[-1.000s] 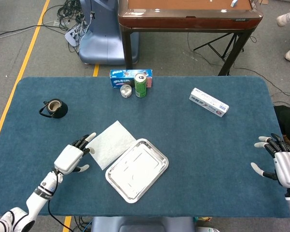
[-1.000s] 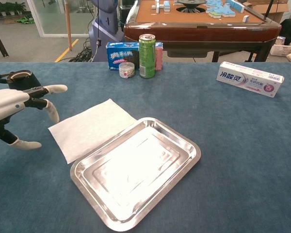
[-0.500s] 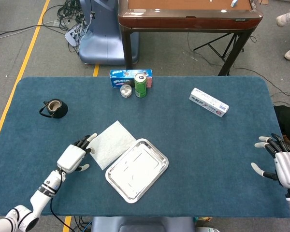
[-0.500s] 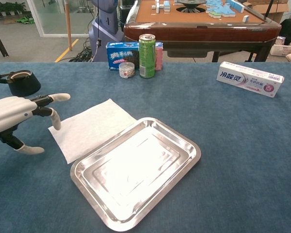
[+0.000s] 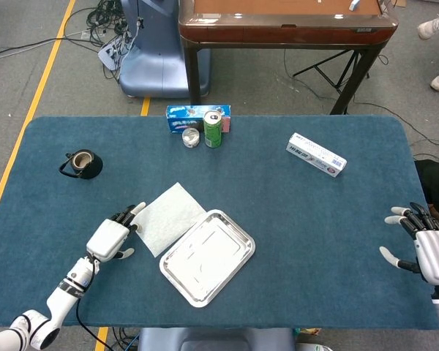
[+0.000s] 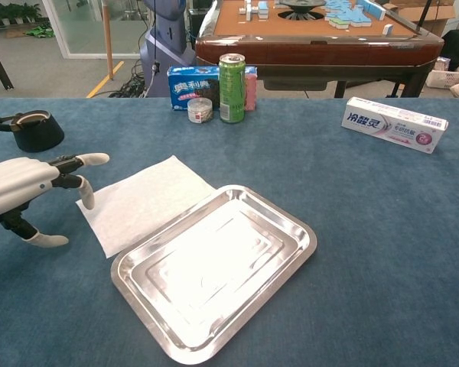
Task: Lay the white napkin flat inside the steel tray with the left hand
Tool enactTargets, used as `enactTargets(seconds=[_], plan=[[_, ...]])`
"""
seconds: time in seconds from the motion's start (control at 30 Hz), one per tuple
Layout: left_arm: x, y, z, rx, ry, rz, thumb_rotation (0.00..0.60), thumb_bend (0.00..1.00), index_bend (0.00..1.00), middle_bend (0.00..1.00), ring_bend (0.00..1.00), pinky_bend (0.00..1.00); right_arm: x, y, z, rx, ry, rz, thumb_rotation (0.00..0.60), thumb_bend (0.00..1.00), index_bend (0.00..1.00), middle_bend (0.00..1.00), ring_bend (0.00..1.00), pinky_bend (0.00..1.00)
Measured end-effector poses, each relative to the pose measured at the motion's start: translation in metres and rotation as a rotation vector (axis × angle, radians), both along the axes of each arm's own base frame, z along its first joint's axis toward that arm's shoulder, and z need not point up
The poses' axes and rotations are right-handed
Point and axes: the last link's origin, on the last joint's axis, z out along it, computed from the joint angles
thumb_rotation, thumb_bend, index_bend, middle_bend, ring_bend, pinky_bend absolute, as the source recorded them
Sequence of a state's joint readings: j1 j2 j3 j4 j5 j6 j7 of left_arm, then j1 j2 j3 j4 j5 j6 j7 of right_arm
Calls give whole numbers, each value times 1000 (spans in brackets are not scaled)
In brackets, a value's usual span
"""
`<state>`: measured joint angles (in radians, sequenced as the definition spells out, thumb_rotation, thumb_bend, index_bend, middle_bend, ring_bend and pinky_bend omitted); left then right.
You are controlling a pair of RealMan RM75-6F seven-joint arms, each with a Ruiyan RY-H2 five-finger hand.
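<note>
The white napkin (image 5: 168, 217) (image 6: 144, 200) lies flat on the blue table, its right corner tucked against the rim of the steel tray (image 5: 170, 273) (image 6: 304, 247). The tray holds nothing. My left hand (image 5: 111, 237) (image 6: 23, 183) hovers just left of the napkin, fingers spread, its fingertips (image 6: 92, 160) at the napkin's left corner, holding nothing. My right hand (image 5: 426, 248) rests open at the table's far right edge, away from both; the chest view does not show it.
A black cup (image 5: 82, 164) (image 6: 29, 129) sits at the far left. A green can (image 5: 214, 129) (image 6: 232, 77), a small tin (image 6: 200, 110) and a blue biscuit box (image 6: 190, 81) stand at the back. A toothpaste box (image 5: 317, 154) (image 6: 395, 124) lies back right.
My left hand has dropped slightly and edged toward the napkin's left corner. The napkin, tray and right hand have not moved.
</note>
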<state>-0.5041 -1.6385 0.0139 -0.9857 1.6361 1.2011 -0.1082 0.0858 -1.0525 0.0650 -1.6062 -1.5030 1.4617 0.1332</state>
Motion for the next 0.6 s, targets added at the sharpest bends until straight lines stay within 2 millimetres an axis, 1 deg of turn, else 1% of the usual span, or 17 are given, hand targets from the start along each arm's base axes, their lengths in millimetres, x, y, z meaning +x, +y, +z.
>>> enactTargets(seconds=[0.6], plan=[[2, 3, -11, 9, 0, 29, 600, 168, 433, 0, 0, 279, 0, 0, 1, -3, -4, -2, 600, 208, 353, 250, 103, 204]])
